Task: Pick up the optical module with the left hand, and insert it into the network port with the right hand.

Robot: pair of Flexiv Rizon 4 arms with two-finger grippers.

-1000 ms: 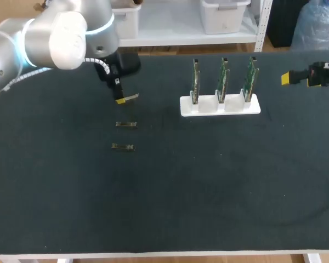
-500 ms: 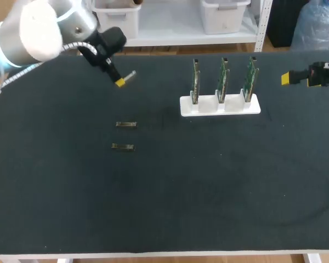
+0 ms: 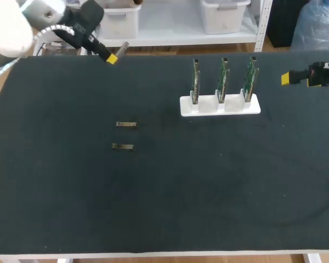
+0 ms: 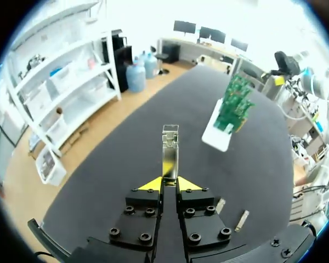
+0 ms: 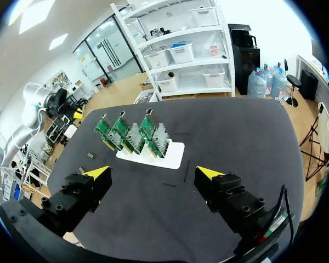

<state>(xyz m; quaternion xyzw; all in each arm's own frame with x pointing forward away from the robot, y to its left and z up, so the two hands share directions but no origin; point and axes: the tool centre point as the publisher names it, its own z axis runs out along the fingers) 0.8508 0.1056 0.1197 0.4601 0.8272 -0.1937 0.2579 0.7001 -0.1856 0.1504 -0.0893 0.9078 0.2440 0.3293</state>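
Two-arm station seen from the head and both wrist cameras. The left tool point(image 3: 111, 58) point(image 4: 170, 183) is held over the far left corner of the surface point(image 3: 208, 192), well above the cloth, with its yellow-tipped fingers closed on the optical module point(image 3: 122, 48) point(image 4: 170, 150). The module, a slim rectangular metal bar, is clamped at one end, and the rest projects out crosswise to the fingers, with its squared tip free.

Any print on the module or elsewhere is too small to be read.

Two loose modules point(image 3: 126, 124) point(image 3: 123, 146) of the same slim shape lie flat on the surface, one just nearer the robot than the other, both well apart from the raised tool. In the left wrist view they are seen below and beside the tool point(image 4: 242, 220).

A white holder point(image 3: 220, 105) point(image 5: 172, 156) stands right of centre toward the far edge. Three green circuit boards point(image 3: 223, 79) point(image 5: 126, 134) are set upright in its slots, side by side. Silvery ribbed metal parts are seen on them in the right wrist view; which part is the port cannot be told.

The right tool point(image 3: 285, 78) point(image 5: 153, 174) is held at the right edge of the surface, beside the holder but apart from it — its fingers are spread wide, with nothing between them.

The surface is covered by a dark, matte cloth.
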